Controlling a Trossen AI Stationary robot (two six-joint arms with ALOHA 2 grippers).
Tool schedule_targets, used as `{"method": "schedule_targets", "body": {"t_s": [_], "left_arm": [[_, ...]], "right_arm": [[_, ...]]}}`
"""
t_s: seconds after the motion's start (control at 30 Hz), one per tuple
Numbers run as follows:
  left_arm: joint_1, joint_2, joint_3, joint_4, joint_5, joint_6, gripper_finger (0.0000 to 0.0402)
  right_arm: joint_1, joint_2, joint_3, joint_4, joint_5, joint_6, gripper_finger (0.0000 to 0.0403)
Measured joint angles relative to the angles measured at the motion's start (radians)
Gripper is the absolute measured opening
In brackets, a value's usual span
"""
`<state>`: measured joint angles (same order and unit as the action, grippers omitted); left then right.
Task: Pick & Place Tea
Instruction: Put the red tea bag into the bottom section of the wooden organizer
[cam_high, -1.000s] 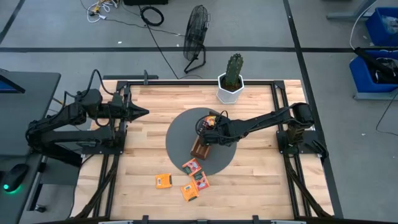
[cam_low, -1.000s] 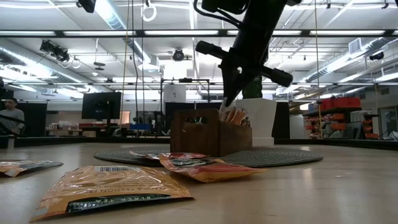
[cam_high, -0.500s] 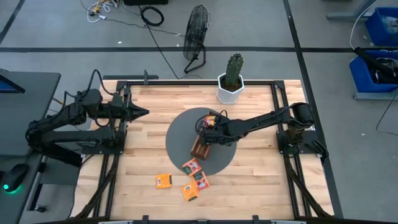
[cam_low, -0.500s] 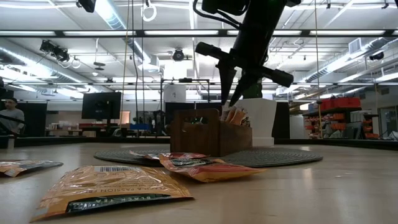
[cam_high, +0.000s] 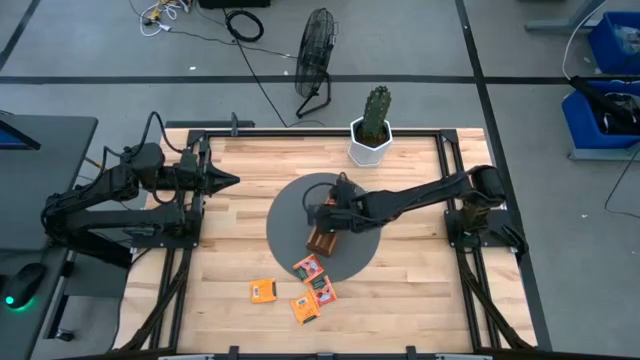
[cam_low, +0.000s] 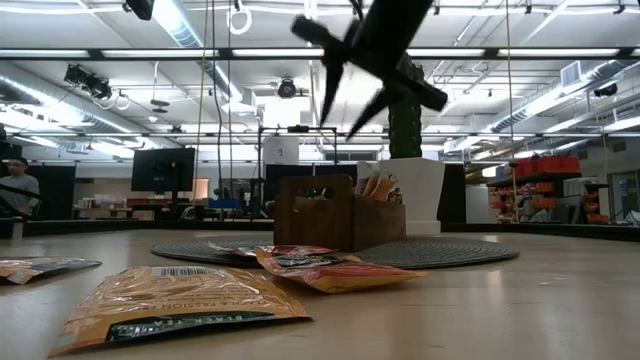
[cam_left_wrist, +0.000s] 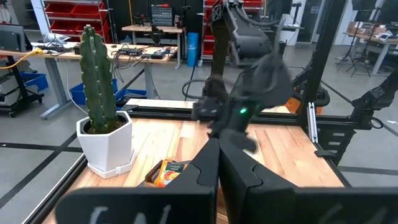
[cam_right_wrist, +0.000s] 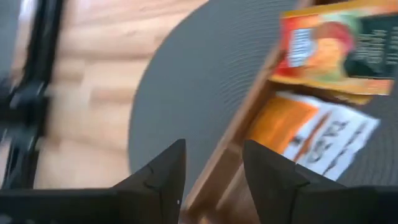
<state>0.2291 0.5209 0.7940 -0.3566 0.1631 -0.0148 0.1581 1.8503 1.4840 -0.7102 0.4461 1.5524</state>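
Since a second ago your right gripper (cam_low: 340, 95) has risen off the wooden tray (cam_low: 335, 212) and its fingers have spread apart; it holds nothing now, and in the low view it hangs clear above the tray instead of dipping into it. Starting at the left of the table, your left gripper (cam_high: 228, 181) waits over the left edge of the wood, fingers pressed together and empty, well apart from any tea. Moving right along the near part of the table, you have four loose sachets (cam_high: 263, 290) lying flat: one orange one by itself on the bare wood, then a cluster of three just beside the near rim of the round grey mat (cam_high: 290, 215), one of them overlapping that rim. In the low view these sachets (cam_low: 175, 298) lie flat in the foreground, nearer the camera than the tray. On the mat the tray runs from far to near, and the right gripper, seen from above at (cam_high: 322, 210), sits over its far end, toward its left side. Your right wrist camera shows sachets in the tray (cam_right_wrist: 326, 46), orange and white-and-orange ones, lying just beside the open fingertips (cam_right_wrist: 174, 155) but not touched by them. Farther right and toward the far edge stands a cactus in a white pot (cam_high: 372, 135).
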Motion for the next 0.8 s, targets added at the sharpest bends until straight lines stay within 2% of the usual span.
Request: {"method": "schedule_targets", "body": {"t_s": [0.2, 0.3, 0.4, 0.53, 0.7, 0.8], "left_arm": [[0.000, 0.002, 0.000, -0.001, 0.000, 0.000, 0.0012], [0.000, 0.002, 0.000, -0.001, 0.000, 0.000, 0.0012], [0.000, 0.002, 0.000, -0.001, 0.000, 0.000, 0.0012], [0.000, 0.002, 0.000, -0.001, 0.000, 0.000, 0.0012], [0.000, 0.002, 0.000, -0.001, 0.000, 0.000, 0.0012], [0.000, 0.002, 0.000, -0.001, 0.000, 0.000, 0.0012]], "right_arm": [[0.055, -0.001, 0.072, 0.030, -0.084, -0.225, 0.0155], [0.077, -0.001, 0.094, 0.058, -0.184, -0.263, 0.0148], [0.114, -0.001, 0.094, 0.089, -0.264, -0.242, 0.0142], [0.188, -0.001, 0.094, 0.101, -0.308, -0.170, 0.0134], [0.282, -0.001, 0.094, 0.103, -0.296, -0.039, 0.0126], [0.336, -0.001, 0.094, 0.102, -0.233, 0.047, 0.0122]]}}
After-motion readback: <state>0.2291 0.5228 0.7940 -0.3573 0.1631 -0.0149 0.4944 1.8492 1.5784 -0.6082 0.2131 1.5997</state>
